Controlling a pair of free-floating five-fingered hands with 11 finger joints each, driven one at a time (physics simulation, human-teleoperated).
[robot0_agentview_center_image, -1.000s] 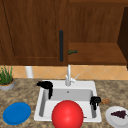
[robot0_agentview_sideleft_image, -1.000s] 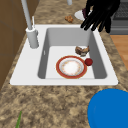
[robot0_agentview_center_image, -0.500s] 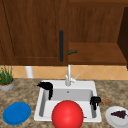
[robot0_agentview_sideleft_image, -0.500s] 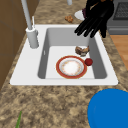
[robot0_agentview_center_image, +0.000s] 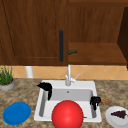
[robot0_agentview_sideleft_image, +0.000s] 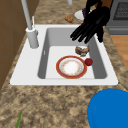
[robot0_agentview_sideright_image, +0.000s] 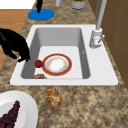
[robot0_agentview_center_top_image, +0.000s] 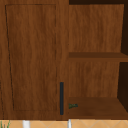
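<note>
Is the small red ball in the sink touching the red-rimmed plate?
Touching. In the right side view the small red ball sits against the rim of the red-rimmed plate, no gap; the left side view shows the same at the plate's edge.

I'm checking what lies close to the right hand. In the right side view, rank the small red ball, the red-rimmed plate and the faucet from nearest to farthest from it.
From the right hand, at the sink's front edge:
1. Small red ball, in the basin just below the fingertips.
2. Red-rimmed plate, on the basin floor beside the ball.
3. Faucet, on the far rim by the wall.
</note>
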